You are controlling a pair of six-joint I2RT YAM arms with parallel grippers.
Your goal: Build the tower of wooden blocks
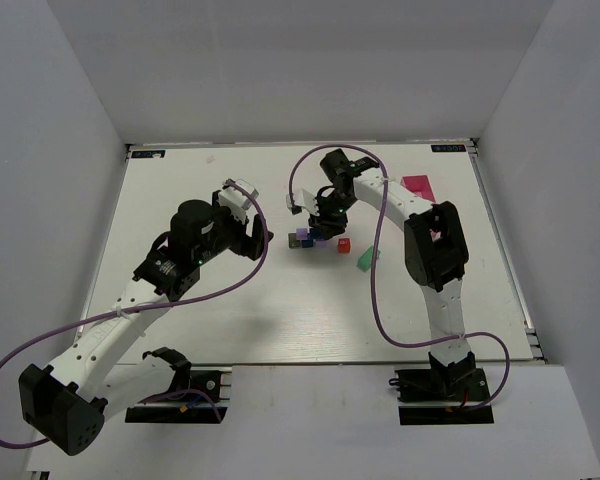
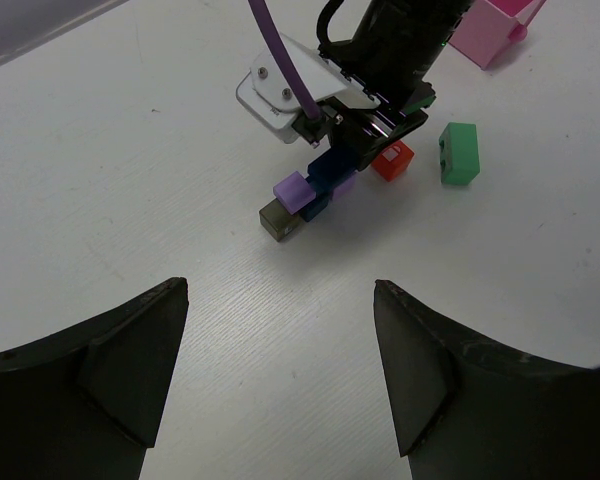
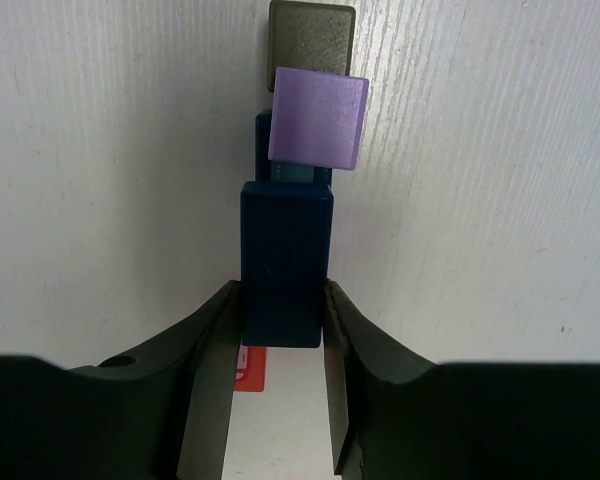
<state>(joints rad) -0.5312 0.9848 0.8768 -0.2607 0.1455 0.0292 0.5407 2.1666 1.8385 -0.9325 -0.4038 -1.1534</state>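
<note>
Wrist-only: blue block (image 3: 285,260) in right end effector (image 3: 283,292)

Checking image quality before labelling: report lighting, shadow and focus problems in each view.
Top external: even diffuse light, only faint soft shadows on the table. Left wrist: wood block tower sharp, left gripper dark and soft-edged. Right wrist: dark blue block crisp, right gripper nearly black, detail lost.
</note>
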